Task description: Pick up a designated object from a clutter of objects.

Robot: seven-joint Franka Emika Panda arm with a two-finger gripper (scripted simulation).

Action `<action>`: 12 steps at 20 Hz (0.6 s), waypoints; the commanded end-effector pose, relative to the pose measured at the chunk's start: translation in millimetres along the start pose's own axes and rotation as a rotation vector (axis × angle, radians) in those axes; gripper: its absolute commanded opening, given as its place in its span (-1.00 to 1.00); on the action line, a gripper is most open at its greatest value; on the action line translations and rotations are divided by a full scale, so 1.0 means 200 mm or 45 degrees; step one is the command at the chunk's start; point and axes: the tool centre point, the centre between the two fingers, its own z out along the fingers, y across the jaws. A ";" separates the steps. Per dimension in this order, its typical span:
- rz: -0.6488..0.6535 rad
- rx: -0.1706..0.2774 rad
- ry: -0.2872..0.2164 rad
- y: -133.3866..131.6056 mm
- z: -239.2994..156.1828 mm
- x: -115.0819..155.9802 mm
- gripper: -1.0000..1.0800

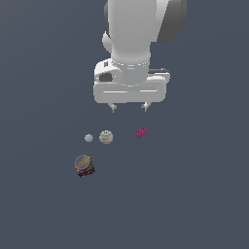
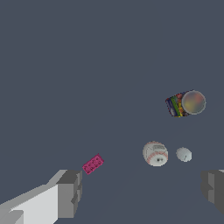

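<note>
The small light-grey ball (image 1: 88,138) lies on the dark floor, just to the exterior view's left of the larger beige-white ball (image 1: 106,137). In the wrist view the grey ball (image 2: 183,154) sits beside the beige-white ball (image 2: 155,153). My gripper (image 1: 129,107) hangs open and empty above the floor, behind the objects and apart from all of them. Its two fingers (image 2: 70,192) show wide apart in the wrist view.
A magenta-pink brick (image 1: 141,132) lies at the exterior view's right of the balls, also in the wrist view (image 2: 92,164). A multicoloured can (image 1: 84,166) stands upright nearer the camera, also seen by the wrist (image 2: 186,103).
</note>
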 end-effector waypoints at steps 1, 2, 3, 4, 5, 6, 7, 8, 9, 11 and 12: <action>-0.001 0.002 -0.001 0.02 0.03 0.00 0.92; -0.003 0.003 -0.002 0.04 0.05 0.00 0.92; -0.004 0.004 -0.002 0.06 0.07 0.00 0.92; -0.006 0.006 -0.003 0.07 0.09 0.01 0.92; -0.008 0.008 -0.003 0.10 0.12 0.01 0.92; -0.010 0.009 -0.004 0.12 0.14 0.01 0.92; -0.012 0.011 -0.004 0.14 0.18 0.01 0.92; -0.014 0.013 -0.005 0.17 0.21 0.01 0.92; -0.016 0.015 -0.006 0.20 0.25 0.00 0.92; -0.021 0.018 -0.007 0.27 0.33 0.00 0.92; -0.024 0.019 -0.008 0.31 0.37 -0.01 0.92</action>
